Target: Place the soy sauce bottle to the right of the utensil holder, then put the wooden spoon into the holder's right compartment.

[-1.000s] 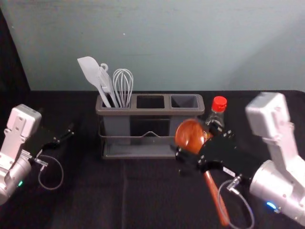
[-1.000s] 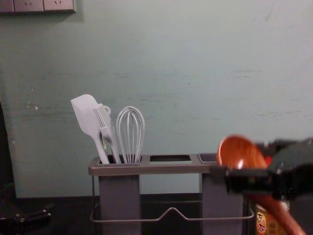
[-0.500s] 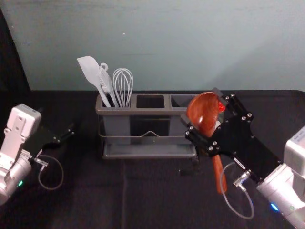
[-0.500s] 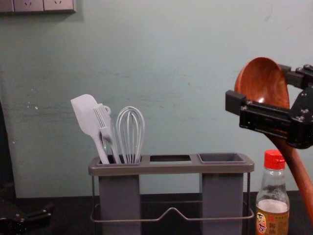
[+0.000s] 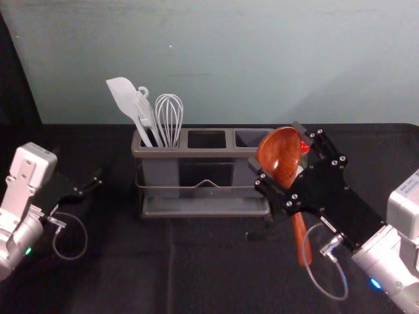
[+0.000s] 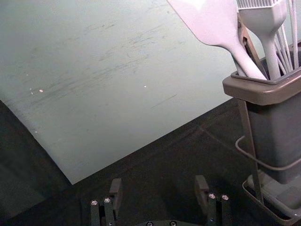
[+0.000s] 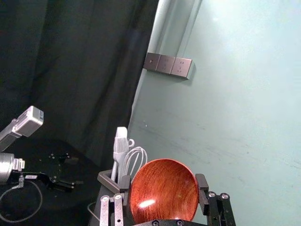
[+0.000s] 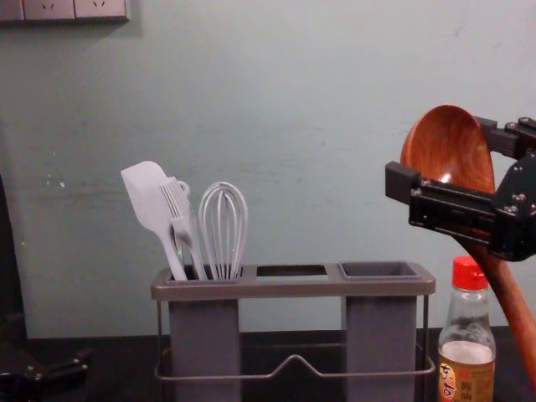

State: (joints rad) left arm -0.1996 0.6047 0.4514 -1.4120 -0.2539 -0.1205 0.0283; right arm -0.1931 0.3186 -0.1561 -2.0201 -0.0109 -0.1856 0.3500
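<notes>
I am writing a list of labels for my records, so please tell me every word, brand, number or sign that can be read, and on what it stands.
No text can be quoted with certainty.
Soy sauce bottle: printed characters on its label, too blurred to read.
Right arm: white sticker, too small.
Left arm: another sticker, too small.
</notes>
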